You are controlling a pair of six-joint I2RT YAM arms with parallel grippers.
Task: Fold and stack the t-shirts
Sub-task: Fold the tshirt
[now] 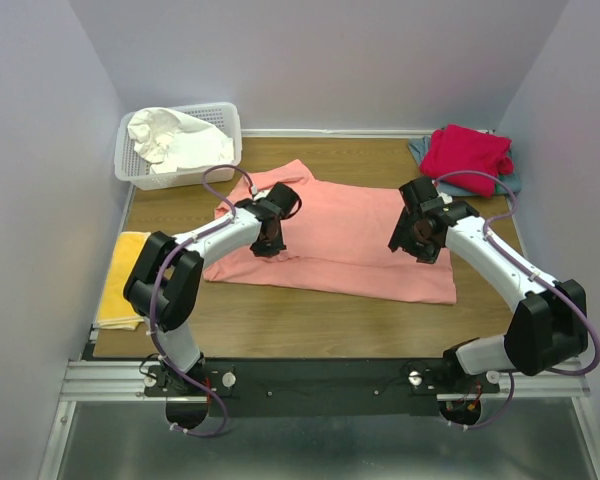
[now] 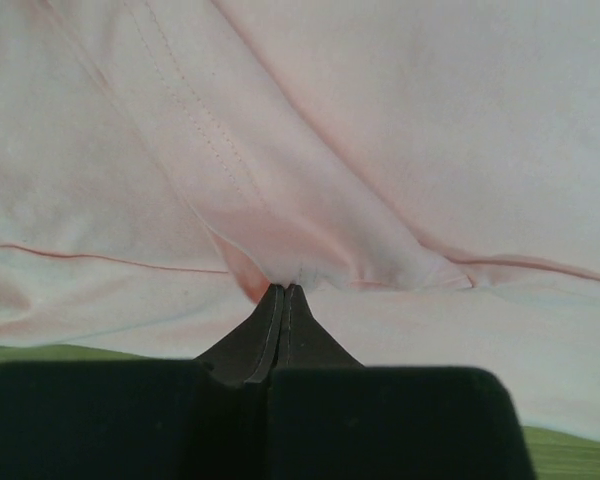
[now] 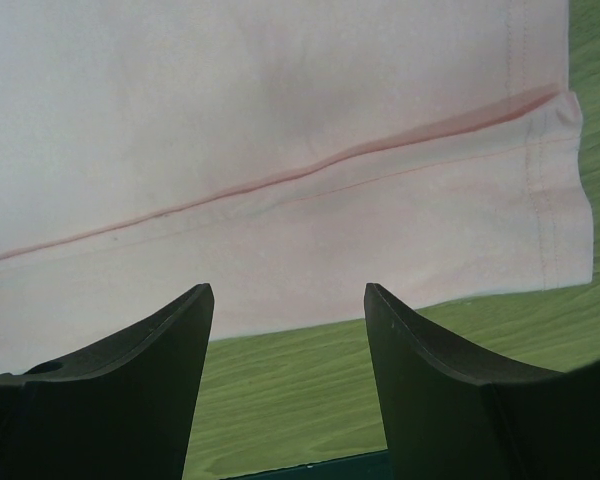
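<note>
Shirt (image 1: pixel 350 235) (salmon-pink) pinched by left end effector (image 2: pixel 283 292), right end effector (image 3: pixel 288 290) spread

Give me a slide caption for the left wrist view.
Left pincer shut on a pinched fold of the salmon-pink t-shirt, table visible below.

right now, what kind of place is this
Likely a robot lab test cell: plain white walls box in a wooden table, and a metal mounting rail runs along its near edge.

the salmon-pink t-shirt (image 1: pixel 360 235) is soft matt stitched cloth on a smooth wood-grain table (image 1: pixel 280 320), beside a white plastic lattice basket (image 1: pixel 145 178).
</note>
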